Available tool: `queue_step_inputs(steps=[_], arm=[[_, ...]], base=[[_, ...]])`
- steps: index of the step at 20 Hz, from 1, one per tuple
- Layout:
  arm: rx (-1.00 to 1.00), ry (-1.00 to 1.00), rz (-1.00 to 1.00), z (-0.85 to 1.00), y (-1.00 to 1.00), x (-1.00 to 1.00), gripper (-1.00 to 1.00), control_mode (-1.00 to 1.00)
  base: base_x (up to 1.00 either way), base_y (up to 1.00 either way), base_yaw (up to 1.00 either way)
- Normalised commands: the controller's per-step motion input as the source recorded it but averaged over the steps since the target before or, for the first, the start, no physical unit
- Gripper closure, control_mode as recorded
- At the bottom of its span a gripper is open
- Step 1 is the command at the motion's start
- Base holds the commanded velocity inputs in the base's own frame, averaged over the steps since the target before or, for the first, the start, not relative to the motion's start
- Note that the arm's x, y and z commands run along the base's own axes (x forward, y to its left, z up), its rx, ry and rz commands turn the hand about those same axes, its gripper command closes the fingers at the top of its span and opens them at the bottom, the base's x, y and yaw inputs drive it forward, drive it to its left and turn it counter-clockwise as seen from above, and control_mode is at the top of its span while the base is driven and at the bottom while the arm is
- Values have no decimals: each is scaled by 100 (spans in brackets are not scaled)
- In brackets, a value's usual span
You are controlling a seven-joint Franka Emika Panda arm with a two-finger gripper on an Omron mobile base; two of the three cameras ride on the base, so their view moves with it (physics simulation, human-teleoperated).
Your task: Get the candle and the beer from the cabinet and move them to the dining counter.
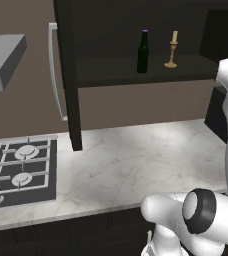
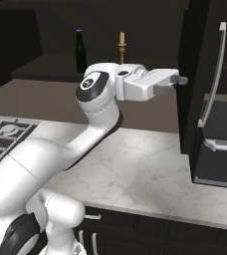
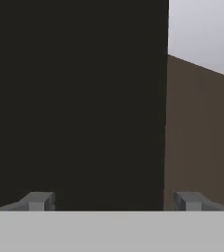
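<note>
The cabinet (image 1: pixel 111 70) stands open above the counter. On its shelf the beer (image 1: pixel 143 52) (image 2: pixel 80 52), a dark bottle with a purple cap, stands upright. The tan-gold candle (image 1: pixel 172 50) (image 2: pixel 121 47) stands just to its right. My gripper (image 2: pixel 179 79) is open and empty, level with the shelf and well right of the candle. It points sideways at the edge of the open right cabinet door (image 2: pixel 191 74). In the hand view the gripper (image 3: pixel 114 202) faces that dark door (image 3: pixel 74 98) closely, one fingertip (image 3: pixel 40 201) on each side. The dining counter is out of view.
The open left door (image 1: pixel 68 75) with its silver handle (image 1: pixel 55 75) juts over the marble counter (image 1: pixel 136 165). A gas hob (image 1: pixel 21 170) (image 2: pixel 1 134) lies at the left, a grey hood (image 1: pixel 1 60) above it. The right door's handle (image 2: pixel 212 74) faces outward.
</note>
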Motion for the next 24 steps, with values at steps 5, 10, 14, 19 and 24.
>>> queue_step_inputs(steps=[5, 10, 14, 19, 24], arm=[[1, 0, 3, 0, -34, 0, -100, -100], [0, 0, 5, 0, -24, 0, -100, -100], [0, 3, 13, 0, 5, -2, -100, -100], [-1, 10, 31, -3, 73, -13, -100, -100], [-1, 8, 31, 0, 93, -9, -100, -100]], base=[[0, 0, 0], [0, 0, 0], [0, 0, 0], [0, 0, 0], [0, 0, 0]])
